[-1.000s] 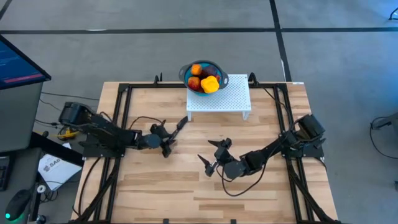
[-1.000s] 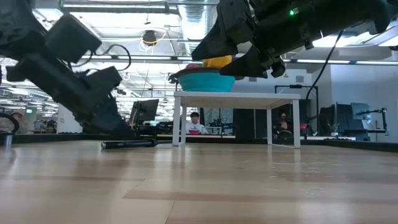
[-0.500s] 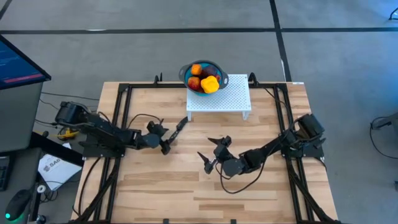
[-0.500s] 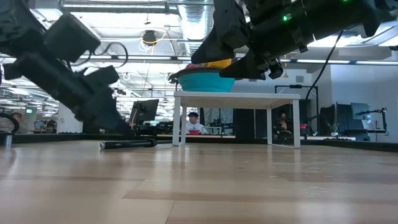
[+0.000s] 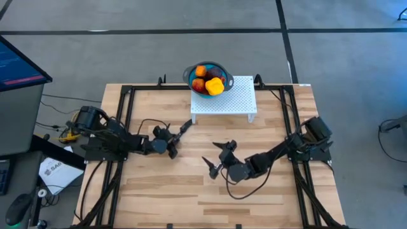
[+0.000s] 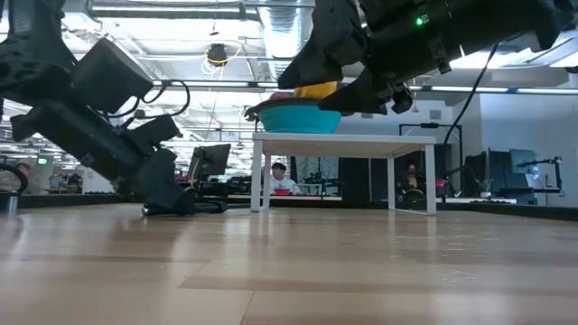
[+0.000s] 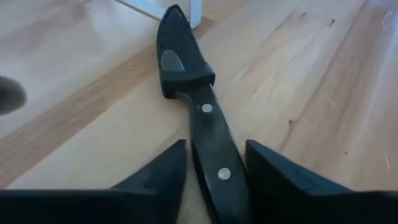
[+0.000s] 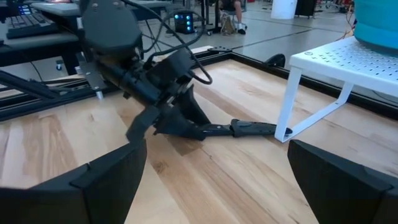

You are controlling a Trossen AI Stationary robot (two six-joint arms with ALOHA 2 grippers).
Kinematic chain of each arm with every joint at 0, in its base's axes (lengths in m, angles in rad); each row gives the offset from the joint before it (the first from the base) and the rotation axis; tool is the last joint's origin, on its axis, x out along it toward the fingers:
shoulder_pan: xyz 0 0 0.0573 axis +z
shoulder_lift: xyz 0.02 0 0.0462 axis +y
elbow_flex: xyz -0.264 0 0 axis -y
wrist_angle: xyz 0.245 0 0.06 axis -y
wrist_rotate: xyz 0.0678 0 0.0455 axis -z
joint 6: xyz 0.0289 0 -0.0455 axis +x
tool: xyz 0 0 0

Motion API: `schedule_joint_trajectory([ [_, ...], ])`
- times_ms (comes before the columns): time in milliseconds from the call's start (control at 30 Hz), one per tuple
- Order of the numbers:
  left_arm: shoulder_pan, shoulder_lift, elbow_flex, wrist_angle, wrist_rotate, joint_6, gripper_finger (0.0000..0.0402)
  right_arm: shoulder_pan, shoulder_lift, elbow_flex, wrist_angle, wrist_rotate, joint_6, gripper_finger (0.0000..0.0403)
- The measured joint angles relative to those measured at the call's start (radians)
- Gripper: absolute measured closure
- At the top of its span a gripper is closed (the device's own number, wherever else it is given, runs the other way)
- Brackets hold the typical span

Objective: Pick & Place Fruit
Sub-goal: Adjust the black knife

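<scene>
**Left claw astride the knife handle, fruit up in the bowl**

From above we see the fruit [image 5: 209, 80] piled in the blue bowl [image 5: 191, 74], which sits on the far left corner of a white perforated stand [image 5: 235, 98] at the back of the worktop [image 5: 165, 191]. The left claw [image 5: 172, 145] lies low on the wood at the near end of a black knife [image 5: 183, 130] that points toward the stand. The right claw [image 5: 216, 159] hangs over the middle of the worktop, fingers spread wide, holding nothing.

At worktop height we see the left claw [image 6: 172, 200] down on the wood, with the knife [image 6: 209, 207] lying flat just beyond it. The bowl [image 6: 298, 117] stands on the stand [image 6: 343, 140], a yellow fruit [image 6: 316, 89] showing above its rim — the right arm crosses in front, overhead.

From the left wrist, the two fingers [image 7: 155, 180] sit either side of the knife's [image 7: 199, 112] riveted handle, narrowly parted; we cannot tell whether they press it.

From the right wrist, its fingers [image 8: 112, 180] stand far apart, and beyond them the left arm, the knife [image 8: 249, 129] and a stand [image 8: 329, 62] leg.
</scene>
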Motion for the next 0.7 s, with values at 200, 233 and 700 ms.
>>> schedule_joint_trajectory([
  [200, -0.036, -0.041, -0.02, -0.054, 0.046, -0.056, 0.0309, 0.031, -0.001, 0.0, -0.006, 0.015, -0.001, 0.002],
  [233, -0.045, -0.062, -0.029, -0.072, 0.069, -0.072, 0.0309, 0.039, -0.011, 0.0, -0.022, 0.015, -0.001, 0.002],
  [700, -0.106, -0.489, -0.151, -0.424, 0.204, -0.201, 0.03, 0.063, -0.148, 0.0, -0.246, 0.014, 0.032, 0.002],
])
